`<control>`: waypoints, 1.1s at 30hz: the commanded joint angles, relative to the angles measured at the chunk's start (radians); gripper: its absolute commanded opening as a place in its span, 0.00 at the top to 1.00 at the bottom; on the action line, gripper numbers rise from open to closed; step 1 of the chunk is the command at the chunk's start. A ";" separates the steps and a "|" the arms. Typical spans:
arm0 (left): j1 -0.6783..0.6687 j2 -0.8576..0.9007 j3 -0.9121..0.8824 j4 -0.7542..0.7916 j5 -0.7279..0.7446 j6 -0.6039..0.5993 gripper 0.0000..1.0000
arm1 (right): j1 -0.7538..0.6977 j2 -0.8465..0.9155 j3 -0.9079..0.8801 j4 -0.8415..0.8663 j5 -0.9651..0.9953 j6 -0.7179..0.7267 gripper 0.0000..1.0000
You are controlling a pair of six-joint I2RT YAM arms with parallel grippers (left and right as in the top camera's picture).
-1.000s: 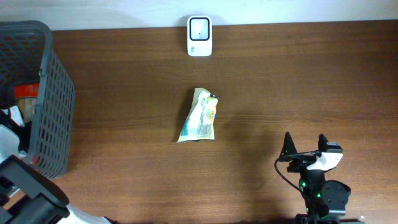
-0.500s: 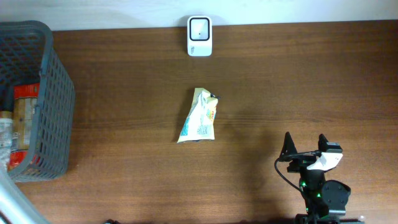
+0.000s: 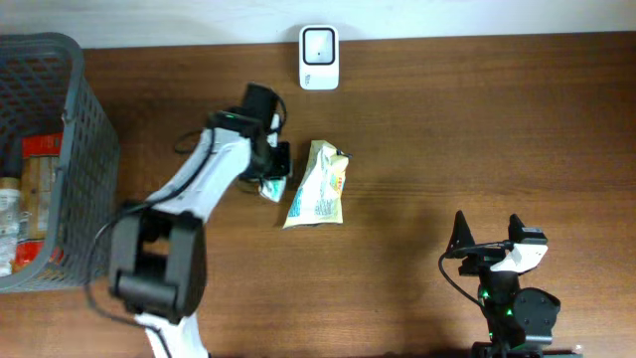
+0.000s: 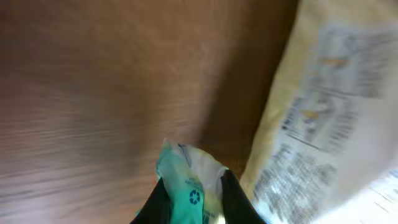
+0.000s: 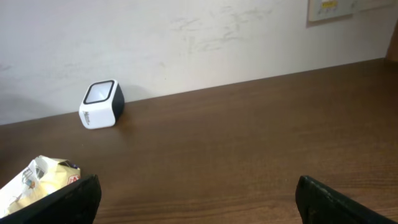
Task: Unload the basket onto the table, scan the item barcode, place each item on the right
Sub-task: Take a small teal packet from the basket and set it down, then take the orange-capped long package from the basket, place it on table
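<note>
My left gripper point(image 3: 270, 179) is shut on a small teal and white packet point(image 4: 186, 182) with a recycling mark, which sticks out between the black fingers point(image 4: 231, 194). In the overhead view the packet point(image 3: 270, 188) hangs just left of a yellow snack bag point(image 3: 318, 185) lying mid-table. The same yellow bag point(image 4: 329, 106) fills the right of the left wrist view, blurred. A white scanner point(image 3: 319, 58) stands at the table's back edge, and the right wrist view also shows the scanner point(image 5: 101, 104). My right gripper point(image 3: 488, 231) rests open and empty at the front right.
A dark mesh basket point(image 3: 94, 149) with several packaged goods inside stands at the left edge. A pale wall runs along the back of the wooden table point(image 3: 477, 139).
The left arm has swung from the basket at the left to the middle of the table, its jaws now shut on the small packet. The right arm and yellow bag have not moved.
</note>
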 commanded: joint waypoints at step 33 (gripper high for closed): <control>0.950 0.070 0.034 0.246 -0.298 0.594 0.06 | 0.005 -0.006 -0.007 -0.002 0.002 -0.003 0.01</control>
